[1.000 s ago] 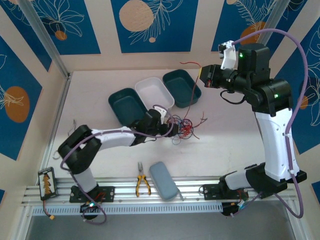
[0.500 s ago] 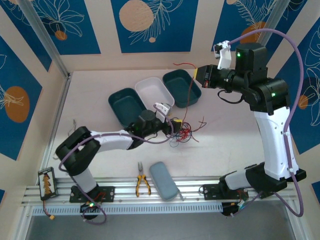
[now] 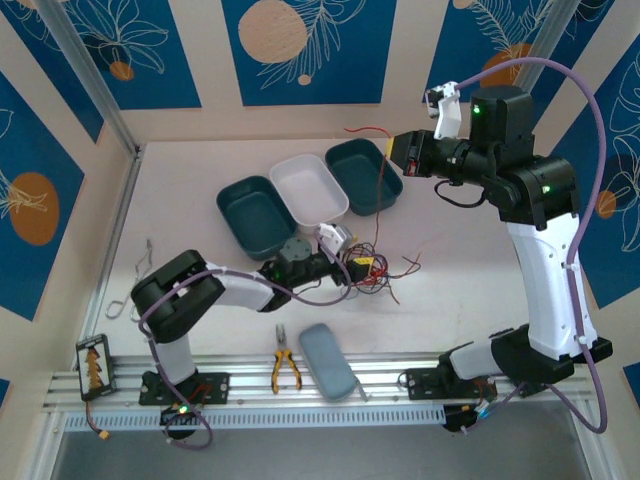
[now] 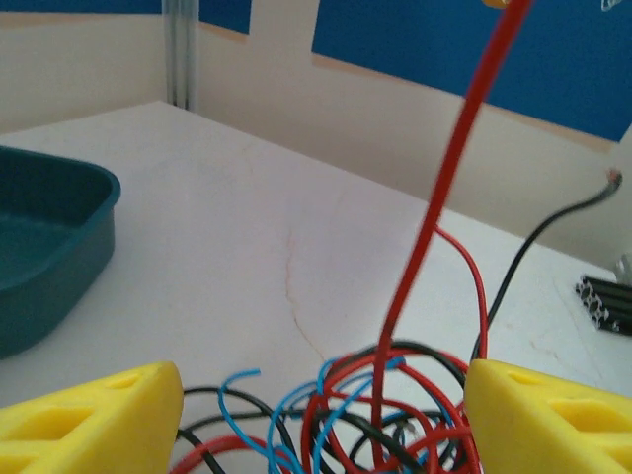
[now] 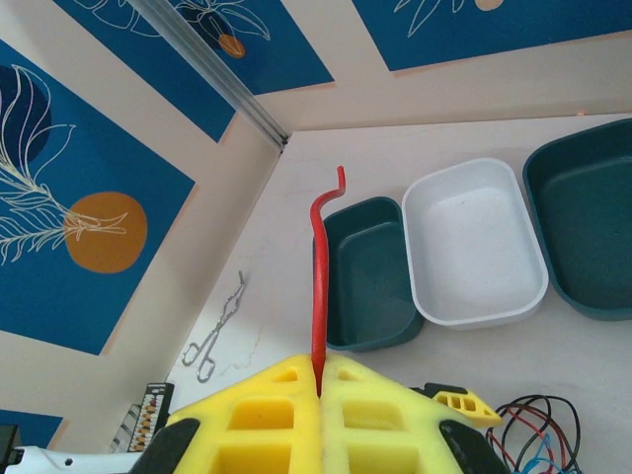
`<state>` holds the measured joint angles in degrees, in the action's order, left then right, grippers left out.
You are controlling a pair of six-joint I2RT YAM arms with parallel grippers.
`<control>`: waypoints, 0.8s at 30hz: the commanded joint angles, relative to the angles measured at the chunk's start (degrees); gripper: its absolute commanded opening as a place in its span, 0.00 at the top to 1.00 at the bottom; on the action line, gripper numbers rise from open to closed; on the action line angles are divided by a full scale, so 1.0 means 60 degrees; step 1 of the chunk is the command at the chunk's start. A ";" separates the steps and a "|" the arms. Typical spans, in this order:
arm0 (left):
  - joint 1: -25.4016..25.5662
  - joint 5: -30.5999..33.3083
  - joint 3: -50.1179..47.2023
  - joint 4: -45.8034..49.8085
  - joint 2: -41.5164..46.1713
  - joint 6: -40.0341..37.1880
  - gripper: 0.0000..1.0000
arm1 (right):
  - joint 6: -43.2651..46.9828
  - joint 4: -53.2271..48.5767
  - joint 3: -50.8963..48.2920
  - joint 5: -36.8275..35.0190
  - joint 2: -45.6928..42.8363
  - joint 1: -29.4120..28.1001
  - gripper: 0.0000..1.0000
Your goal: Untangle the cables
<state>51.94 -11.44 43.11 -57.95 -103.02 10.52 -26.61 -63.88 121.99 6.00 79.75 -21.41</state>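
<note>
A tangle of red, black and blue cables [image 3: 372, 268] lies on the table in front of the trays. My left gripper [image 3: 352, 266] is held above the table at the tangle's left side and is open. In the left wrist view its yellow fingers [image 4: 89, 415] stand wide apart with the cables [image 4: 375, 415] between them. My right gripper [image 3: 408, 152] is raised at the back right, shut on one red cable [image 3: 378, 205] that runs down into the tangle. In the right wrist view the red cable [image 5: 318, 267] sticks out past the shut gripper [image 5: 320, 367].
Three trays stand in a row behind the tangle: dark teal [image 3: 252, 212], white [image 3: 310, 186], dark teal [image 3: 363, 175]. Yellow-handled pliers [image 3: 285, 368] and a grey case [image 3: 327, 361] lie at the near edge. Metal forceps [image 3: 135, 285] lie at the left.
My left gripper has moved up and a little to the right. The right gripper keeps the red cable raised.
</note>
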 commanded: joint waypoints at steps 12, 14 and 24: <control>0.0104 0.0270 0.1302 0.0273 -0.0657 0.0142 0.43 | -0.0163 0.0276 0.0071 0.0358 -0.0065 -0.0426 1.00; 0.0093 0.0296 0.1527 0.0329 -0.0893 0.0276 0.45 | -0.0187 0.0260 0.0223 0.0392 -0.0065 -0.0509 1.00; 0.0088 0.0208 0.1841 0.0731 -0.1884 0.0683 0.52 | 0.0079 -0.0202 0.1619 0.0094 0.0260 -0.0607 1.00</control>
<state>52.03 -10.26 52.97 -54.48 -112.46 13.13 -27.20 -64.93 128.25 6.44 80.97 -24.75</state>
